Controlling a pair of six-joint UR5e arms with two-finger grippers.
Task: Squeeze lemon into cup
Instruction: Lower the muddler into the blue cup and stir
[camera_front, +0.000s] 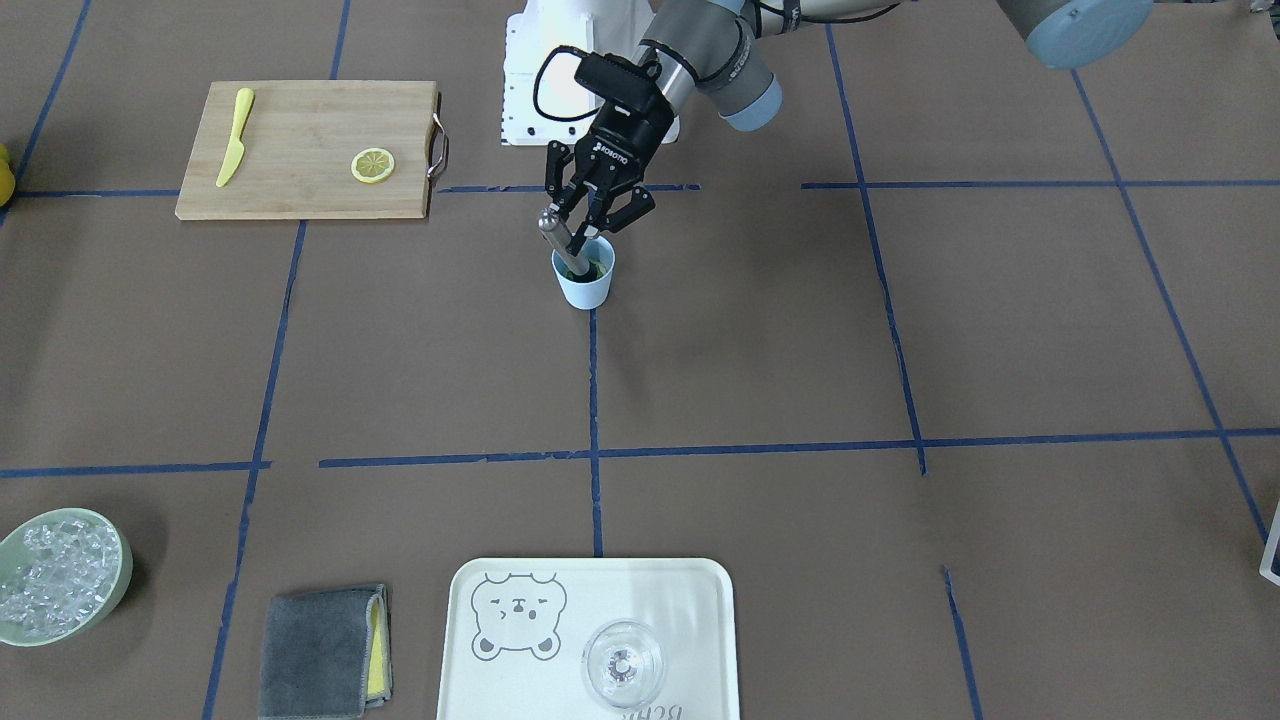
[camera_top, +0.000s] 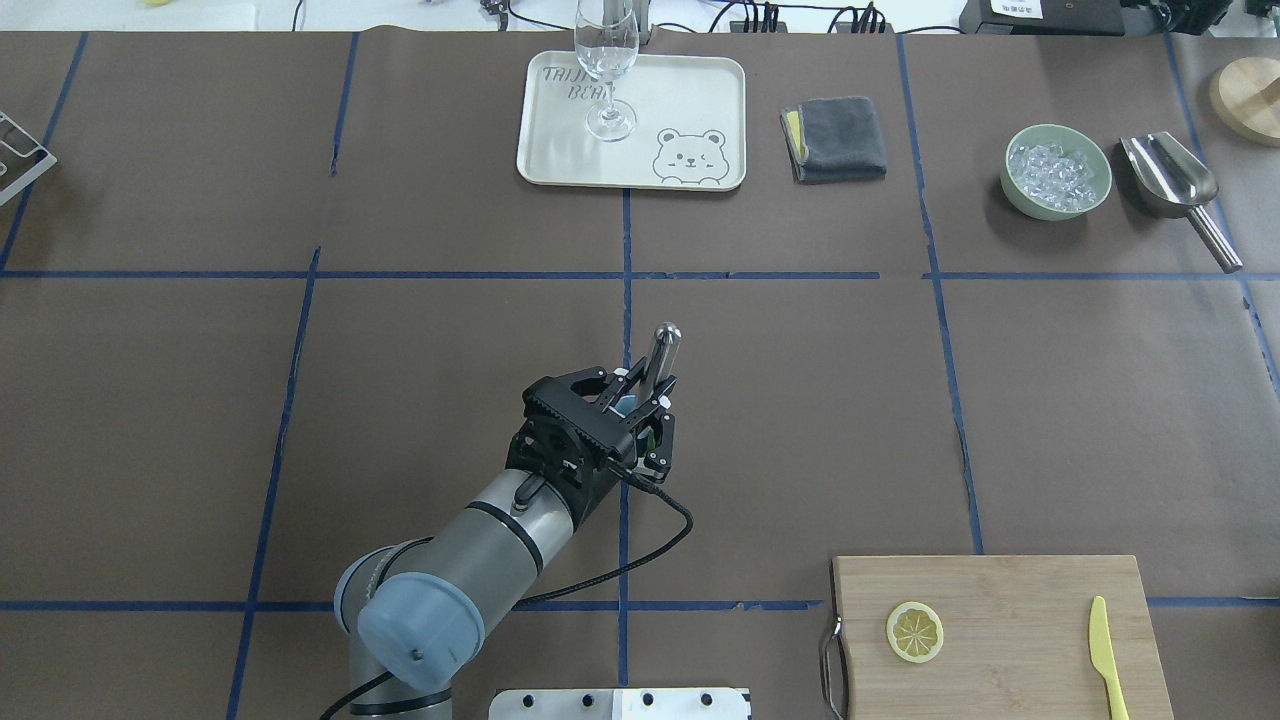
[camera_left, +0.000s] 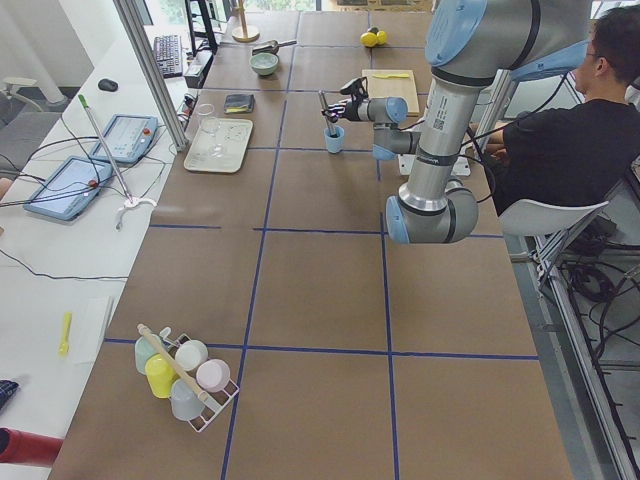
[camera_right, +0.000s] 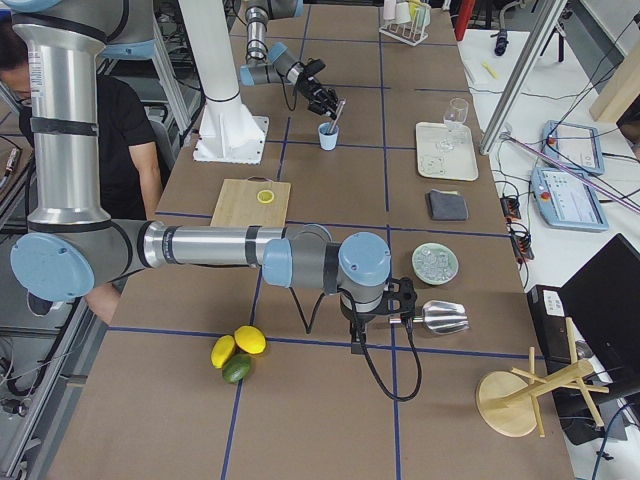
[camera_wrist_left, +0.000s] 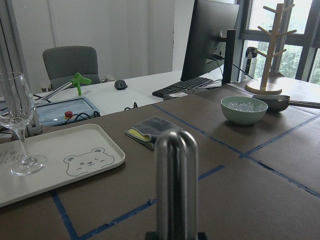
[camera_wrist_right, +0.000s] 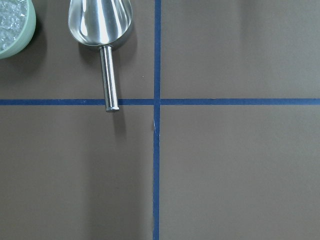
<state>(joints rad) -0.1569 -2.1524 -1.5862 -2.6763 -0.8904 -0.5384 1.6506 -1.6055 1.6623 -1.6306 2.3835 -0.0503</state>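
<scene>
Jaws of the left gripper (camera_front: 588, 232) are clenched on a metal rod (camera_front: 551, 226). In the front view the rod leans, with its lower end down inside the cup (camera_front: 585, 285). The cup holds something green and stands at the table's middle tape line. The lemon (camera_front: 372, 165) lies cut face up on the cutting board (camera_front: 300, 120), well apart from the cup. A yellow knife (camera_front: 234, 150) lies on the same board.

In the overhead view the gripper hides all but a sliver of the blue cup. This view also shows a steel scoop (camera_top: 1170, 180) just beside the bowl of ice (camera_top: 1056, 185); the front view cuts the scoop off.

From the left end, cup and rod are small and far. A person (camera_left: 560, 150) sits near the robot's base.

Only the view from the right end shows the right gripper (camera_right: 375, 300). It points down over the table near the scoop, and its jaws are released. Whole citrus fruits (camera_right: 238, 352) lie on the near part of the table.

The left wrist camera shows the rod's rounded top at centre. Beyond it are a tray (camera_wrist_left: 95, 145), a wine glass (camera_wrist_left: 17, 125) and a folded cloth (camera_wrist_left: 150, 130).

The right wrist camera looks straight down on the scoop's handle, which ends at a tape line, and on the bowl's rim. It gives nothing on the jaws.
</scene>
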